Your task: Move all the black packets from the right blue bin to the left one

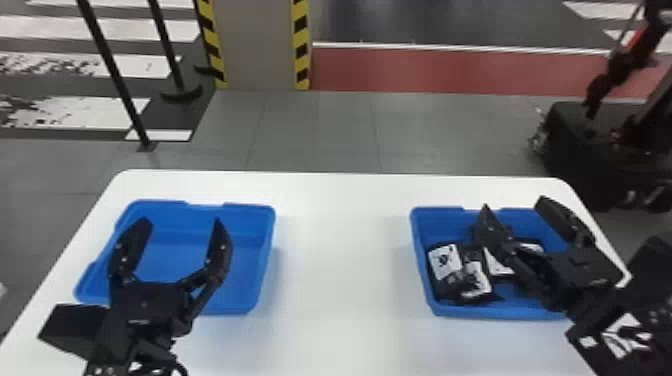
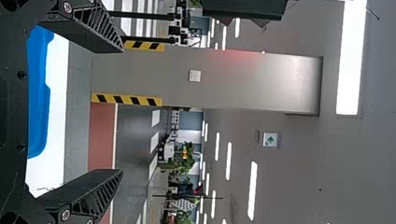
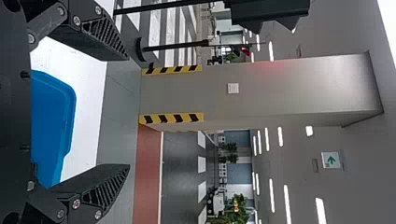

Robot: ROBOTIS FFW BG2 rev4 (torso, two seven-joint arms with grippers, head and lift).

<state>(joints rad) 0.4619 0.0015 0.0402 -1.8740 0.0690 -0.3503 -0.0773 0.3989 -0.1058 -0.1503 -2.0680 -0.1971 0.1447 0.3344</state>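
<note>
Over the left blue bin point(image 1: 247, 280), which has nothing in it, my left gripper point(image 1: 177, 225) is parked open. My right gripper point(image 1: 512, 205) stands open above the right blue bin point(image 1: 430, 295). Several black packets point(image 1: 442, 285) with white labels lie in that bin, mostly at its left side and middle, partly hidden under my right fingers. In the left wrist view, my left gripper point(image 2: 122, 110) has its fingers wide apart with nothing between them. The right wrist view has my right gripper point(image 3: 129, 112) spread as well, holding nothing.
Both bins stand on a white table point(image 1: 340, 250), with a broad strip of tabletop between them. Behind the table are a pillar point(image 1: 257, 45) with striped edges, black posts at the left and a dark wheeled machine point(image 1: 575, 150) at the right.
</note>
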